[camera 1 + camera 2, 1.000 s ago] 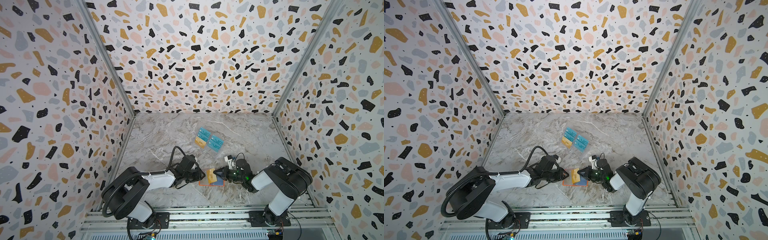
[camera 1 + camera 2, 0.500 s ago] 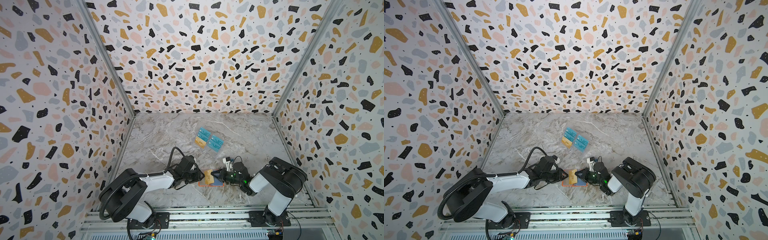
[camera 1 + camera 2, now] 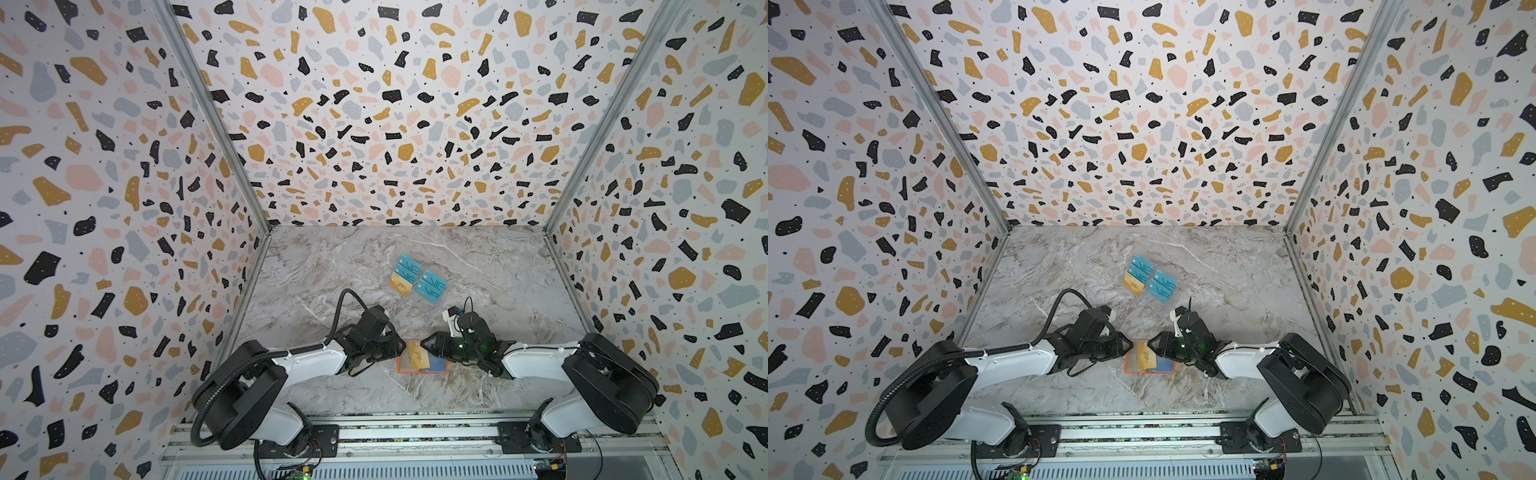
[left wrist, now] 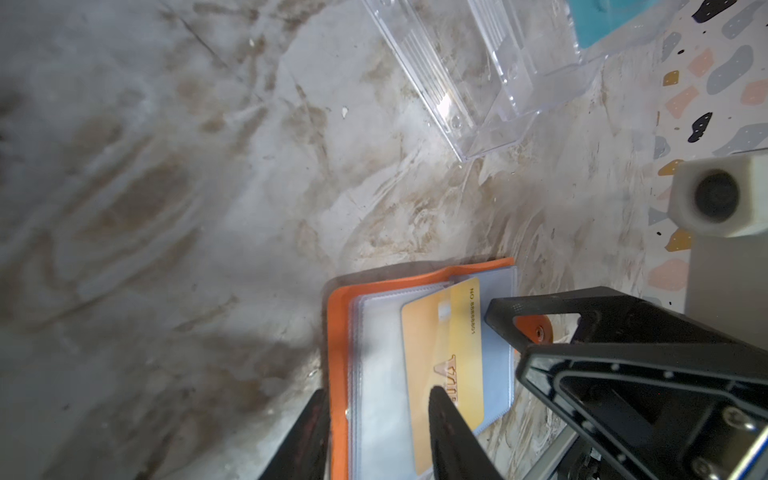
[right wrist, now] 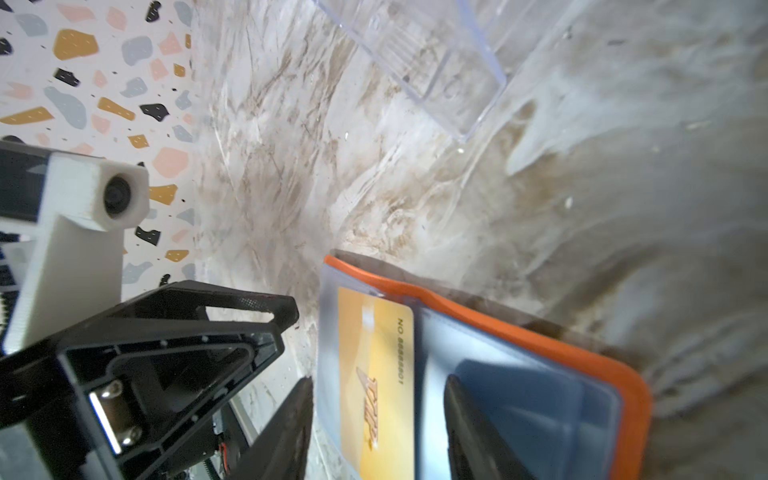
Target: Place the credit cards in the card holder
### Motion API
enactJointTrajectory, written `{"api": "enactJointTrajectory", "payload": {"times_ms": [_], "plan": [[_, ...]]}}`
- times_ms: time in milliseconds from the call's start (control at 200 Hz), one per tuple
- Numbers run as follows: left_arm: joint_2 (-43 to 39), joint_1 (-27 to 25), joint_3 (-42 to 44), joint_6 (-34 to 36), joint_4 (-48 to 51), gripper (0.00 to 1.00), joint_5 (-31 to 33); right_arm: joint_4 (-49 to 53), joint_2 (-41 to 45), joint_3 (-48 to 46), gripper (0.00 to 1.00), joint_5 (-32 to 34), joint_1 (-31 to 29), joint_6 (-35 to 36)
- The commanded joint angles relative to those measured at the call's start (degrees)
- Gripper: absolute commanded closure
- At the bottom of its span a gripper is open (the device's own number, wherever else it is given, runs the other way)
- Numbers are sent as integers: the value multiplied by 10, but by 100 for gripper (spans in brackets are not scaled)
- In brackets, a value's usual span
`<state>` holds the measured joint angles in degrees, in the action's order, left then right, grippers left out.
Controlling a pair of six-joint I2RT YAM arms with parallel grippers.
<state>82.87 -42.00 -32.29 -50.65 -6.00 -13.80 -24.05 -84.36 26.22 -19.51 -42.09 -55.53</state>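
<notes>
The orange card holder [image 3: 443, 370] [image 3: 1128, 370] lies open on the marble floor between both arms. A gold credit card [image 3: 417, 355] [image 4: 440, 353] [image 5: 374, 374] lies on its clear sleeves, partly tucked under one. A blue card [image 5: 519, 395] sits in a sleeve beside it. My left gripper [image 3: 401, 345] [image 4: 378, 436] is open, one finger outside the holder's orange edge [image 4: 336, 332], the other over the gold card. My right gripper [image 3: 426, 345] [image 5: 380, 432] is open and straddles the gold card without holding it. More teal cards [image 3: 432, 286] and a gold one [image 3: 401, 284] rest farther back.
A clear acrylic tiered stand [image 4: 478, 75] [image 5: 415, 50] carries those spare cards behind the holder. Terrazzo-patterned walls close in the floor on three sides. Both arm bases sit on the metal rail [image 3: 395, 436] at the front.
My right gripper has opened and let go of the gold card, which now lies on the holder. The left jaws have widened slightly. Both grippers stay at the holder.
</notes>
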Motion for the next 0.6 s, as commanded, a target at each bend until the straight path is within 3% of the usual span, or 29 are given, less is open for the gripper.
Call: {"api": "enactJointTrajectory", "payload": {"times_ms": [0,295,591], "plan": [[12,3,-15,25,4,58,-1,106,4,25,47,2,-4,50],[1,1,12,4,-24,61,-19,168,-28,77,47,-12,-38,73],[-11,-11,34,-24,-51,70,-22,192,-43,114,48,-11,-65,57]]}}
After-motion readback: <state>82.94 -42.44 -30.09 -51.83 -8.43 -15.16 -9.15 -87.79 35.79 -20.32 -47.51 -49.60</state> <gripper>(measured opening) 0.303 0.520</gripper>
